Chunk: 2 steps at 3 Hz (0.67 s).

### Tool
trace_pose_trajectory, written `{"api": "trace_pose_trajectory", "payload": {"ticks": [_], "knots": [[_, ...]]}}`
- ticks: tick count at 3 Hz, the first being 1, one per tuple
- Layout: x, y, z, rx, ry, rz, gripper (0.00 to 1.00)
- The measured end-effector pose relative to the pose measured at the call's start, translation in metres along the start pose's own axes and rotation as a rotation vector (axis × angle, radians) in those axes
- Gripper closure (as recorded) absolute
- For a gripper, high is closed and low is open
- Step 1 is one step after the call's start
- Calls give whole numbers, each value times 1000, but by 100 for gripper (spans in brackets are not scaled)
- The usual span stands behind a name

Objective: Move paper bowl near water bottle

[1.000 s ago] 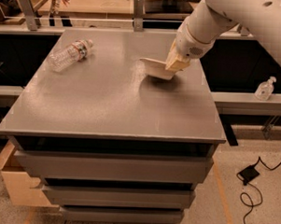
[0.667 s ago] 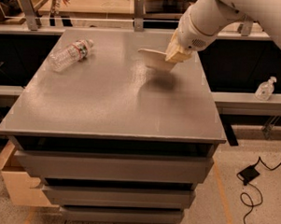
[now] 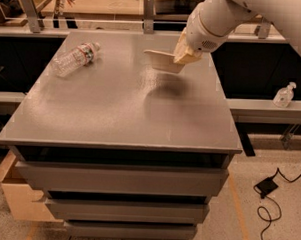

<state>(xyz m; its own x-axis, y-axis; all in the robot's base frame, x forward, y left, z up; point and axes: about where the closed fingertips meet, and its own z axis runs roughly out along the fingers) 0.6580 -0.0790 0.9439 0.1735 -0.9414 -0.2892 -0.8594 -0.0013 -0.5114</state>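
Paper bowl (image 3: 163,61) seemingly pinched in jaws above table (image 3: 115,115), water bottle (image 3: 75,58) apart

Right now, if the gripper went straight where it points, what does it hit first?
Likely the bare tabletop: the gripper, holding the paper bowl aloft at the far right, points down-left. The water bottle lies far left; depth unclear.

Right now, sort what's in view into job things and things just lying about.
Job: paper bowl, held above the table in the gripper, back right; water bottle, lying back left.
Lying about: pump bottle on the right ledge; adapter and cable on the floor; cardboard box, lower left.
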Motion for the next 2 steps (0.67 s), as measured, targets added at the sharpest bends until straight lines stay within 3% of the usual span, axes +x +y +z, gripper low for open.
{"api": "trace_pose_trajectory", "payload": {"ticks": [2], "knots": [[-59, -30, 10, 143, -8, -268, 100]]}}
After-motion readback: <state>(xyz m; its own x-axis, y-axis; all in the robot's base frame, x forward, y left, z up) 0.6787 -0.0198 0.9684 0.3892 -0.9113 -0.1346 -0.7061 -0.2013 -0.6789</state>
